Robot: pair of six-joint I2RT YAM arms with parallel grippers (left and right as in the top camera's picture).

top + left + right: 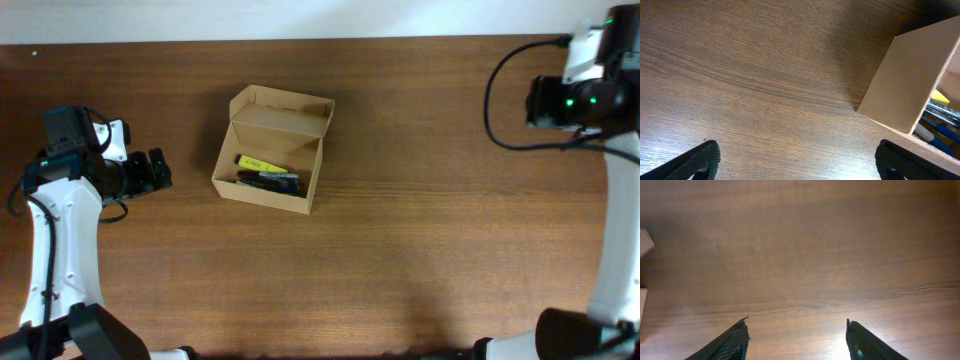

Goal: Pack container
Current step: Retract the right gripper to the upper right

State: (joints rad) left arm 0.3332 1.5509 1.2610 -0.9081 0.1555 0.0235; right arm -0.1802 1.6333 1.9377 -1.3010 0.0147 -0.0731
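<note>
The container (262,190) is a small tan cardboard box on the wooden table, left of centre, with its lid flap (281,113) standing open at the back. Inside lie a yellow highlighter (258,163) and dark pens (268,181). In the left wrist view the box's side wall (900,85) is at the right, with pens (938,117) showing inside. My left gripper (157,170) is open and empty, a short way left of the box; its fingers also show in the left wrist view (797,160). My right gripper (796,330) is open and empty above bare table at the far right.
The right arm's base and cable (575,95) sit at the far right edge. The left arm (60,190) runs down the left edge. A pale wall strip (300,18) borders the table's far edge.
</note>
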